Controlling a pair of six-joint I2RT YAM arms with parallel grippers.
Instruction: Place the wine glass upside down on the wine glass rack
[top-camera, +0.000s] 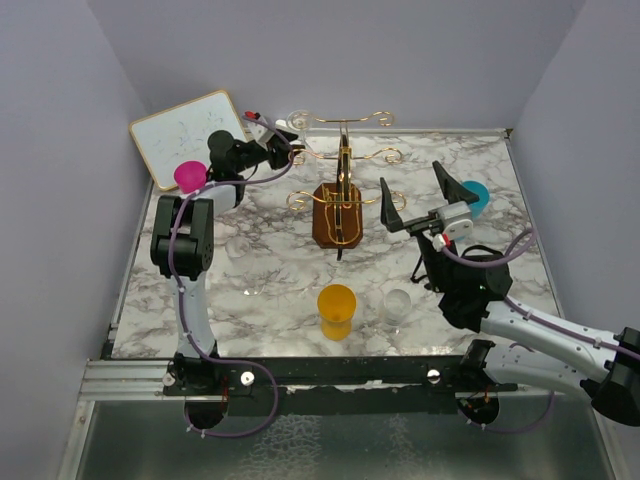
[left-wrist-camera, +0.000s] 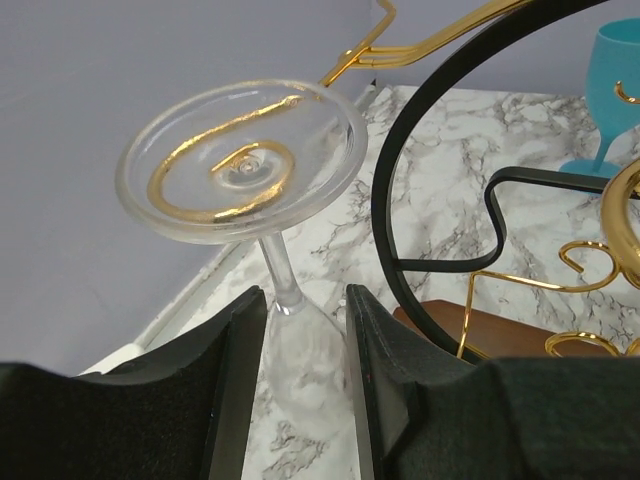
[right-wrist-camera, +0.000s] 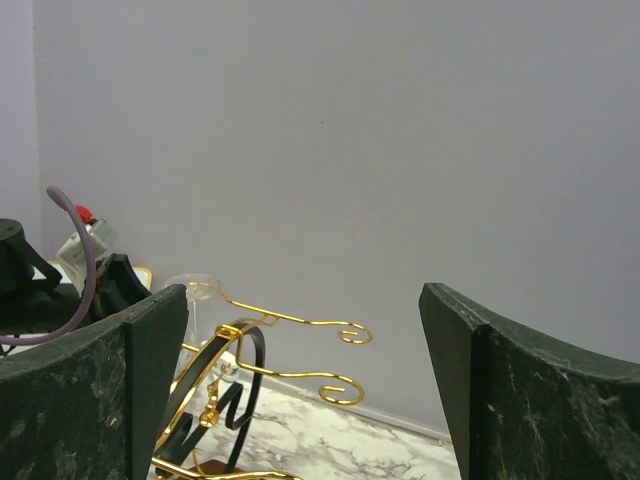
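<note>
Orange cup (top-camera: 336, 310) stood nearest. Beyond it, right gripper (top-camera: 416, 197) gaped wide, empty. At eleven o'clock of the wine glass rack (top-camera: 330, 215), left gripper (left-wrist-camera: 300, 300) narrowly flanked the inverted wine glass (left-wrist-camera: 240, 160), which hung on a scroll arm; its bowl was mostly hidden and contact was unclear.

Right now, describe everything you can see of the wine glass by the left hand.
The wine glass is clear and plain, hanging upside down: round foot on top, slim stem, bowl lowest. A gold spiral of the wine glass rack shows through the foot, which seems to rest on it. The bowl sits between the fingers of the left hand; whether they touch it I cannot tell. Its rim is hidden. It is at the rack's far left end.
</note>
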